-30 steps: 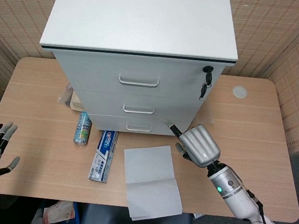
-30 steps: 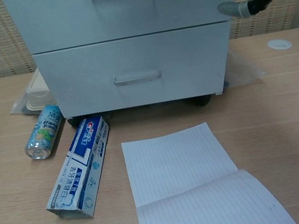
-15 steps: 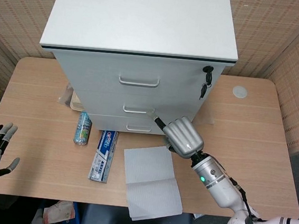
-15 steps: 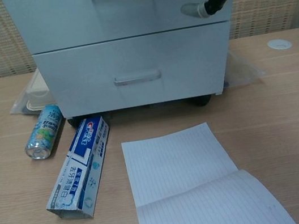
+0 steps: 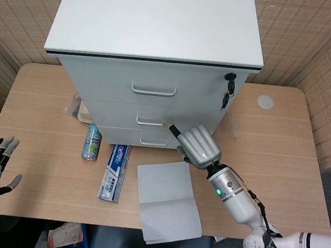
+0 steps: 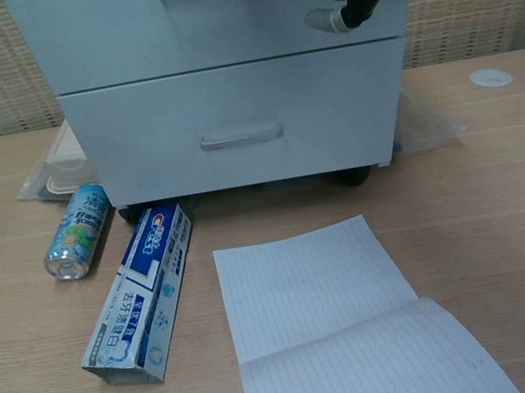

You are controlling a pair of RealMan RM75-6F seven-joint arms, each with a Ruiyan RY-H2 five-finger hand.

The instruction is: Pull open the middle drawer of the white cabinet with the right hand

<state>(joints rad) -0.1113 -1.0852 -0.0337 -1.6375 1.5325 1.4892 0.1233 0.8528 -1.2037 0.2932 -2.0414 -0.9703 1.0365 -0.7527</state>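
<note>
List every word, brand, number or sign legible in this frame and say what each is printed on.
"Crest": on the toothpaste box, at its top end; only partly clear.
Chinese characters and small print on the same box: too blurred to read.
Label on the small bottle: coloured print, too blurred to read.
Lined notebook: ruled lines only, no writing visible.
Cabinet, its drawers and key: no text visible.

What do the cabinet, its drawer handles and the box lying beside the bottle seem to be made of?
Cabinet: probably painted metal or laminate; smooth, matte white panels.
Drawer handles: likely metal; thin, silvery-grey bars.
Toothpaste box: printed cardboard; glossy, with folded edges.
</note>
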